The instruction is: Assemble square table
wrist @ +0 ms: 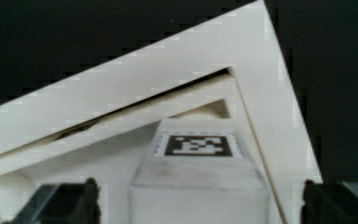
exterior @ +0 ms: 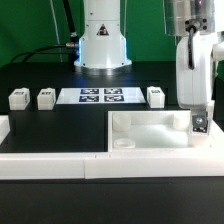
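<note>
Tabletop (exterior: 150,128) lies flat on the black table (exterior: 60,125), sockets up, at the exterior view's right. Its near edge appears to sit against the border rail (exterior: 50,165). One leg (exterior: 199,126) stands upright at the near corner on the exterior view's right. The wrist view shows the same leg (wrist: 197,145), tag toward the camera, tucked into the slab's corner (wrist: 140,90). Can't tell if it's threaded into the socket or just resting on it.

Gripper (exterior: 200,116) straddles that leg from above. Jaws are open: in the wrist view each of the fingers (wrist: 60,200) shows a pale gap to the leg, so nothing is gripped.

Further out are three loose legs: far-left leg (exterior: 18,98), its neighbour (exterior: 45,98), and a third leg (exterior: 155,96) just beyond the slab's far rim. The marker board (exterior: 100,96) lies between them.

Risks, my read:
- An off-centre close pushes the leg sideways, so it cocks in the socket and cross-threads.
- If the leg is unseated, any nudge topples it.
- The corner is tight, so a finger could catch the raised rim.
- Turning torque could drag the slab if the rail doesn't block it.
</note>
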Available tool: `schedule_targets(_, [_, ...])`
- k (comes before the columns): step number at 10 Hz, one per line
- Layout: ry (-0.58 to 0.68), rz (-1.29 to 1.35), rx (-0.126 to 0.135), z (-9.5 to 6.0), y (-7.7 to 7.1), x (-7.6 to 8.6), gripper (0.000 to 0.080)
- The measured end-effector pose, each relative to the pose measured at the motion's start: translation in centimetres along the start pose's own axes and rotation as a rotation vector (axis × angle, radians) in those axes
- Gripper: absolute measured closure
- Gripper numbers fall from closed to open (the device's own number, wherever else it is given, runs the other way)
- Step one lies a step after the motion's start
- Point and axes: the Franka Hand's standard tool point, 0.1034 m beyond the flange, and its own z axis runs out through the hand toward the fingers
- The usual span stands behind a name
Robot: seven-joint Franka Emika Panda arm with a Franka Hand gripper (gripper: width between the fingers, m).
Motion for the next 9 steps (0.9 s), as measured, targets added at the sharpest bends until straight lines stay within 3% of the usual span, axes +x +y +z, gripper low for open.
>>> schedule_targets(1, [-0.008,-0.015,0.010,-0.7,0.5,-0.6,0.0162])
schedule_targets(3, [-0.032,-0.050,0.019,-3.7,2.9,-1.6,0.0152])
schedule_targets(4, [-0.040,-0.062,0.021,-4.5,3.1,-1.8,0.0151])
schedule_targets(9, [-0.032,-0.072,0.013,-3.8,3.3,-1.5,0.0151])
